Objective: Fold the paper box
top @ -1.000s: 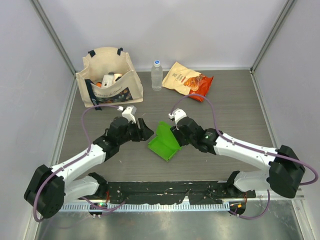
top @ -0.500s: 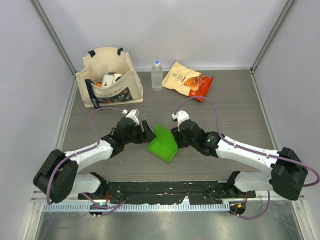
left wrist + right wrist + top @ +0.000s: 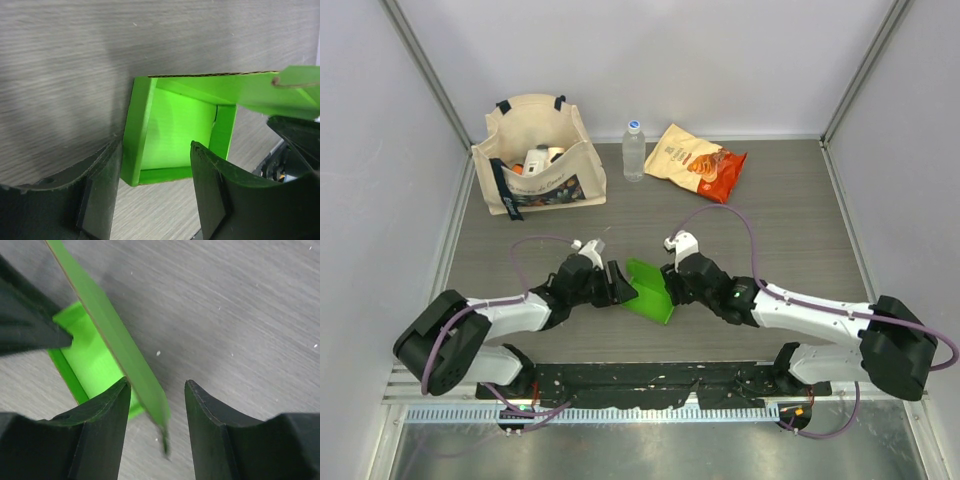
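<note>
Closing the raised flap well, I judge, means bending it along its crease: the right gripper stands open around it, and the left gripper, also open, straddles one side wall. The bright green, matte thin-card paper box, a shallow sharp-creased tray, lies mid-table between them on the dark wood-grain tabletop.

The dark wood-grain table carries the green paper box right between the fingertips of the left gripper and the right gripper, seemingly resting on its base. Well beyond the fingers sit a tote bag, a water bottle and an orange snack bag.
</note>
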Robot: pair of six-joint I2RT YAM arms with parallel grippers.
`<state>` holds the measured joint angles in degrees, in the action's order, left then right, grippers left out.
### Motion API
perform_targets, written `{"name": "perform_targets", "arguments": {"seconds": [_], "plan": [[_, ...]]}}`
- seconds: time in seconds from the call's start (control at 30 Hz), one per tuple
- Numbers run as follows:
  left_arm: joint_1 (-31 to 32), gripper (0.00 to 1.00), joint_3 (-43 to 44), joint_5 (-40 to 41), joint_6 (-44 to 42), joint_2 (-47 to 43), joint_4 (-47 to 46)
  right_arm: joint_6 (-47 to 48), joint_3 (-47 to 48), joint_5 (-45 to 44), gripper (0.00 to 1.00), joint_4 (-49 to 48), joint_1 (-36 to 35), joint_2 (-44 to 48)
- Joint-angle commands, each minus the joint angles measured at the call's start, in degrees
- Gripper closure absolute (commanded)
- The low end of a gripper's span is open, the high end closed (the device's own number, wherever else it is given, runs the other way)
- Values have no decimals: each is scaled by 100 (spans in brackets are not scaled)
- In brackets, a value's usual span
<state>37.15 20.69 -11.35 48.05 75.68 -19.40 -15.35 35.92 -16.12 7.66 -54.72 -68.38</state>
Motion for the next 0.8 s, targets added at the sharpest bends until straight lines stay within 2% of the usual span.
{"name": "perform_targets", "arguments": {"seconds": [0.0, 0.17, 0.23, 0.3, 0.37, 0.53, 0.67, 0.77], "plan": [[301, 41, -117, -34, 424, 192, -916, 347, 178, -558, 48, -1090, -39, -272], [522, 39, -170, 185, 547, 176, -1049, 665, 783, -796, 48, -1030, -21, -913], [522, 36, -232, 352, 539, -131, -926, 596, 942, -1006, 47, -864, -21, -958], [522, 34, -328, 633, 416, -482, -619, 499, 926, -1138, 46, -565, 14, -774], [522, 27, -329, 1010, 276, -1088, -48, 305, 785, -1043, 41, -311, 75, -398], [469, 14, -75, 1715, -524, -2292, 1243, 85, 364, -289, 39, 174, 251, 491], [188, 15, 382, 1576, -1113, -2226, 1632, -38, 187, 64, 39, 578, 365, 1027], [-84, 20, 813, 882, -1614, -1691, 1702, -55, 47, 232, 42, 614, 383, 1160]]}}
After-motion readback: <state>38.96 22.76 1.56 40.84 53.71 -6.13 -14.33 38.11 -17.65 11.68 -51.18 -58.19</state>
